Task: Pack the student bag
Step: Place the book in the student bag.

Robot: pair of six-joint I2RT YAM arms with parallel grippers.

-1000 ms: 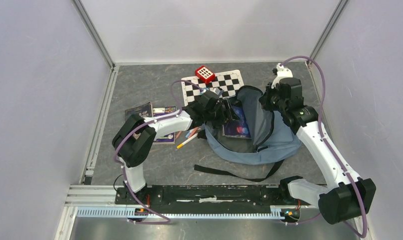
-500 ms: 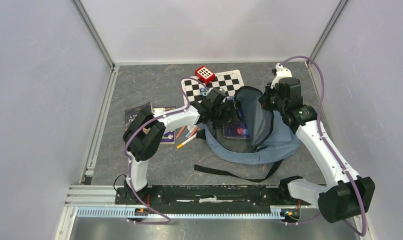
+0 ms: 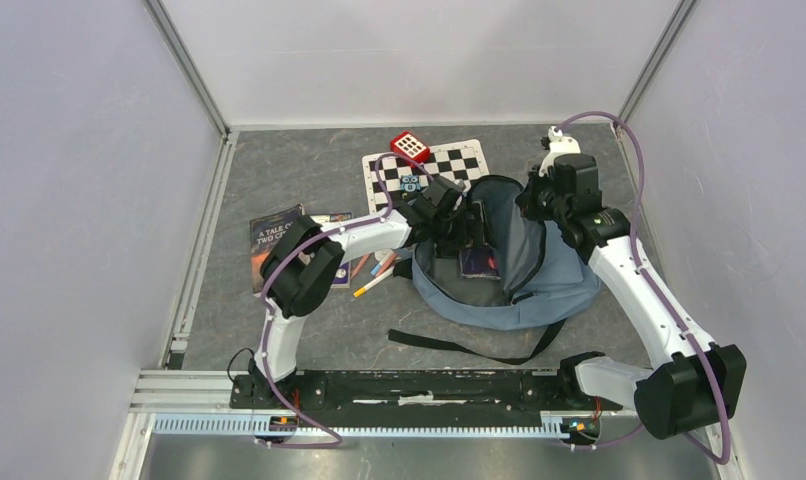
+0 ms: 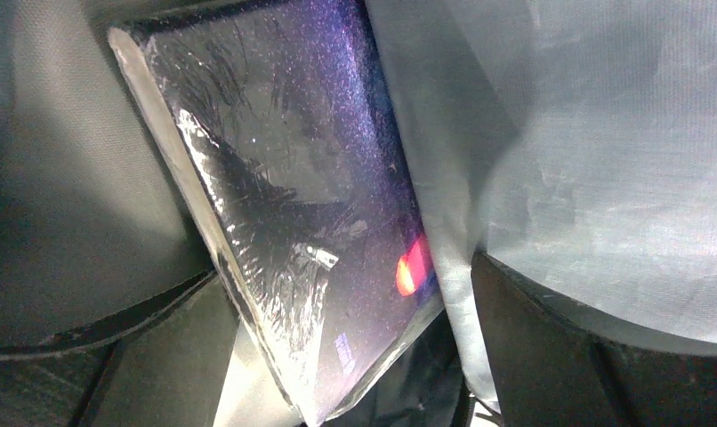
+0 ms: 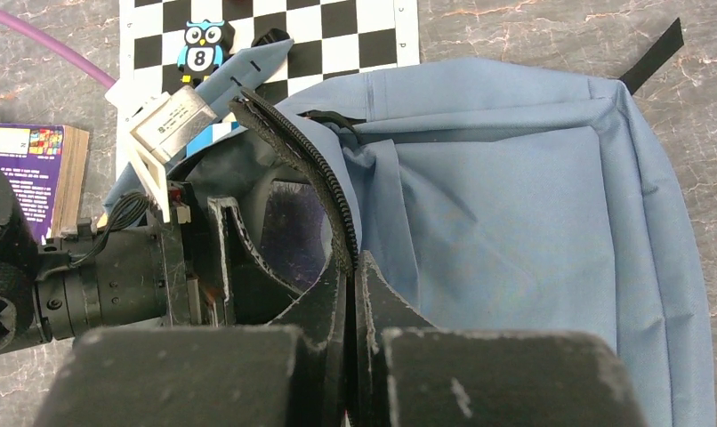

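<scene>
Pinching student bag (image 5: 515,222) rim, right fingers (image 5: 383,307); left fingers (image 5: 226,249) spread by book (image 4: 293,222)

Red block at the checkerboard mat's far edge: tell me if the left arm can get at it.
Likely yes: the left gripper is open at the student bag's mouth, and the red block sits uncovered close beyond it.
</scene>
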